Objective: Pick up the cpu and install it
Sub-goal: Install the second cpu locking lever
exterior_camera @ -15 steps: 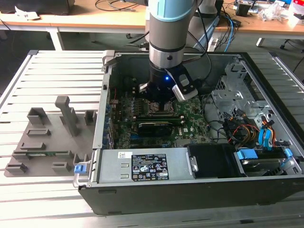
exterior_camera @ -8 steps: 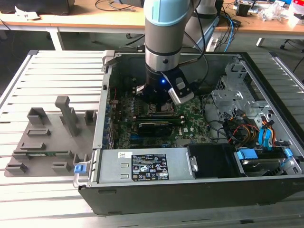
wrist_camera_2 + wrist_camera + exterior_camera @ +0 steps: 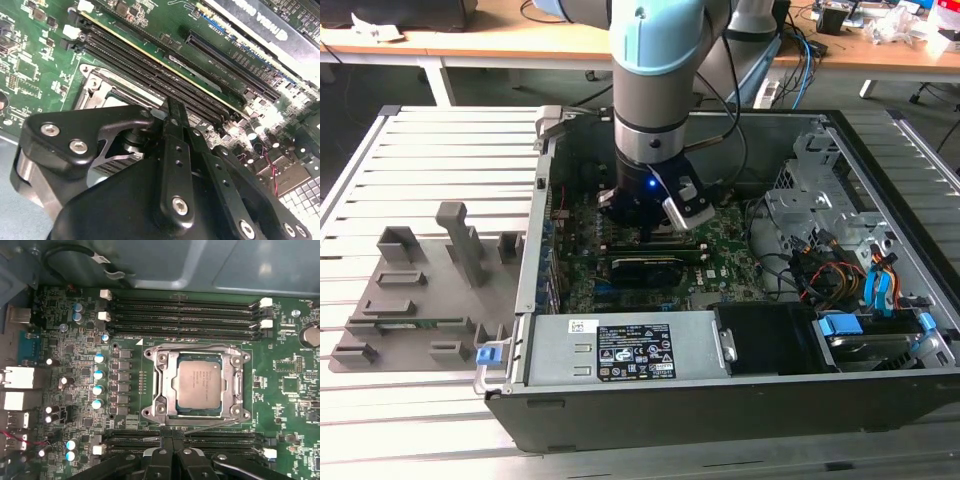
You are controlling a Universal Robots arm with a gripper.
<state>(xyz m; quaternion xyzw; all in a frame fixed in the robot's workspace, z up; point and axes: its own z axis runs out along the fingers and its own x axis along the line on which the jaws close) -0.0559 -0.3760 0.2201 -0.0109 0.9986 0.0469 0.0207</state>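
Sitting flat inside the metal socket frame (image 3: 200, 385) on the green motherboard (image 3: 280, 390), the cpu (image 3: 198, 385) lies between two banks of memory slots (image 3: 185, 315). I see my gripper (image 3: 171, 452) hovering just above it, fingers (image 3: 161, 465) pressed together and holding nothing, inside the open computer case (image 3: 720, 400).

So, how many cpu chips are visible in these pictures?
1. The cpu lies in the metal socket frame on the motherboard, between two banks of memory slots, in the first wrist view. Another could be hidden under the arm.
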